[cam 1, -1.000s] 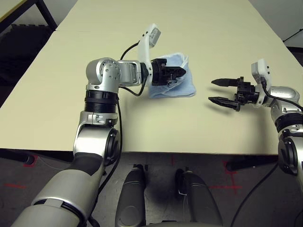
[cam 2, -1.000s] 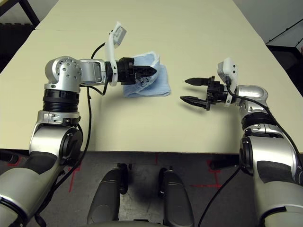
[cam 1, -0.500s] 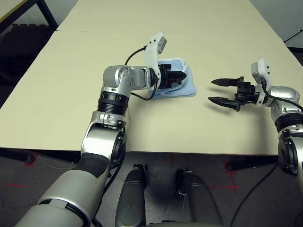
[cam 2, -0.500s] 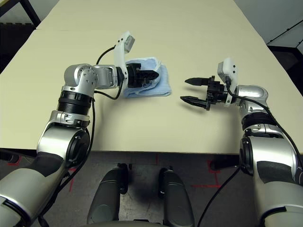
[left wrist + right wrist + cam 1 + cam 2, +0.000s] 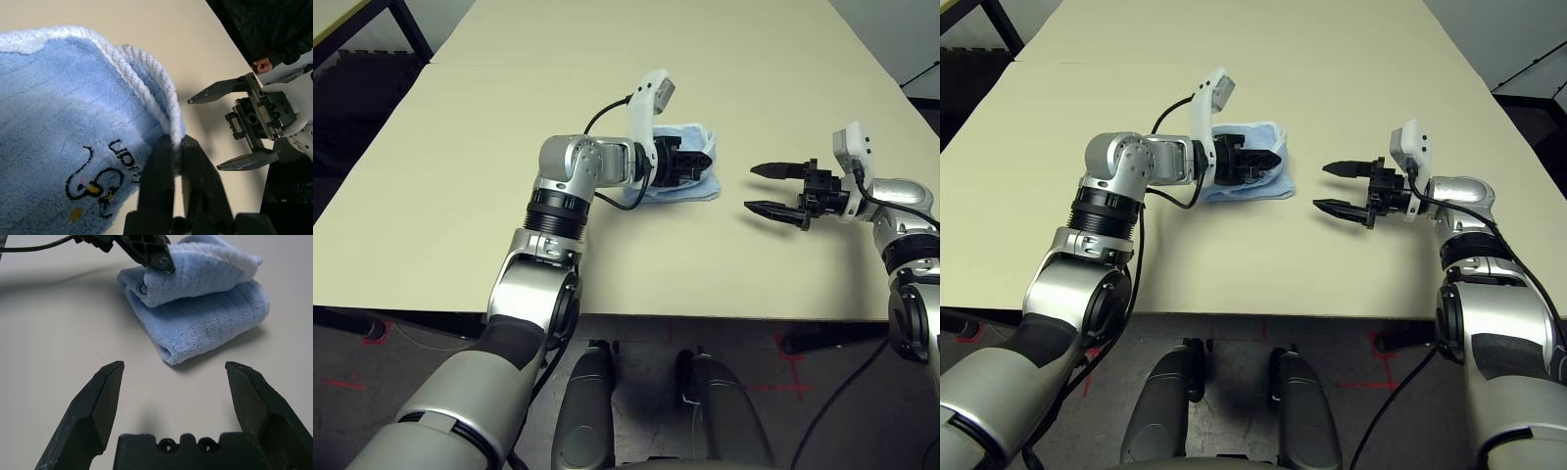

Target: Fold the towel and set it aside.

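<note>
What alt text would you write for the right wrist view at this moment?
A light-blue towel, folded over on itself, lies on the beige table, with the left pincer closed on its upper layer. In the foreground the right pincer is open and empty, short of the towel.

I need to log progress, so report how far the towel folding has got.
Done: the towel already lies doubled on the table. In hand: the left gripper is pinching the white-edged top layer, lifted over the lower fold. Left: lay that layer flat, release, and set the towel aside. The right gripper waits open beside it.
</note>
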`<act>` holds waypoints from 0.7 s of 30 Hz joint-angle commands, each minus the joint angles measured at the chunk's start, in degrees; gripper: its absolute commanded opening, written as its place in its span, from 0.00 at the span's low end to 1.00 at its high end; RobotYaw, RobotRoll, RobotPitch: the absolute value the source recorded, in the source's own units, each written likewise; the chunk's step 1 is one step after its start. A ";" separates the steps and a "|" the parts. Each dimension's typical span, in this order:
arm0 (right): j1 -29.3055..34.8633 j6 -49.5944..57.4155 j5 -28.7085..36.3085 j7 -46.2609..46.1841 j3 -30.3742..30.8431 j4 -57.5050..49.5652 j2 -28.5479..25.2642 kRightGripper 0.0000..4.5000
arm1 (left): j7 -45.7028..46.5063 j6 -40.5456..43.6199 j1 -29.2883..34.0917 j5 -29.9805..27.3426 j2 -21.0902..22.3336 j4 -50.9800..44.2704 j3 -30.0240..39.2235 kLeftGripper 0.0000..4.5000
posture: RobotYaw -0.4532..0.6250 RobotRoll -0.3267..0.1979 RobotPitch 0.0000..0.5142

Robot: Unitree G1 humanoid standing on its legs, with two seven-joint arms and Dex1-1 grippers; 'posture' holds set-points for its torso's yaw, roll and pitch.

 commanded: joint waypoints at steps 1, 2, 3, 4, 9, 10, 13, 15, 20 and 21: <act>0.94 -0.49 -0.76 -0.15 0.29 -0.69 -0.53 1.00 | -0.18 -0.16 -0.16 0.43 -1.52 0.12 -0.43 0.40 | 0.48 0.62 0.32; 0.89 -0.47 -0.79 -0.20 0.30 -0.67 -0.50 1.00 | -0.33 0.20 -0.16 0.33 -1.55 -0.31 -0.46 0.49 | 0.48 0.62 0.32; 0.79 -0.45 -0.82 -0.25 0.32 -0.67 -0.43 1.00 | -0.81 0.82 -0.16 0.08 -1.31 -1.20 -0.64 0.56 | 0.48 0.62 0.31; 0.70 -0.43 -0.85 -0.31 0.32 -0.68 -0.34 1.00 | -1.38 1.54 -0.19 -0.22 -0.88 -2.21 -0.83 0.64 | 0.48 0.62 0.32; 0.19 -0.38 -0.95 -0.38 0.23 -0.63 -0.13 1.00 | -11.42 3.80 -1.99 -1.78 9.48 -8.81 -2.99 1.00 | 0.48 0.62 0.32; 0.06 -0.34 -0.94 -0.40 0.19 -0.59 -0.15 1.00 | -13.43 4.19 -1.94 -2.21 11.91 -9.94 -3.29 1.00 | 0.48 0.62 0.32; -0.23 -0.29 -0.90 -0.57 0.08 -0.48 -0.14 1.00 | -21.90 -2.57 1.81 -0.61 20.18 -15.07 -6.36 1.00 | 0.48 0.62 0.31; -0.42 -0.29 -0.85 -0.71 0.01 -0.46 -0.02 1.00 | -26.37 -9.15 5.77 1.96 25.16 -17.29 -8.50 1.00 | 0.48 0.62 0.31; -1.05 0.17 -0.26 -1.07 -0.43 -0.55 0.75 1.00 | -29.03 -32.47 15.19 12.74 32.88 -13.31 -11.17 1.00 | 0.49 0.62 0.30; -1.44 0.87 0.07 -1.66 -0.77 -0.44 1.00 1.00 | -28.89 -37.11 17.22 15.12 34.00 -12.04 -11.78 1.00 | 0.49 0.62 0.30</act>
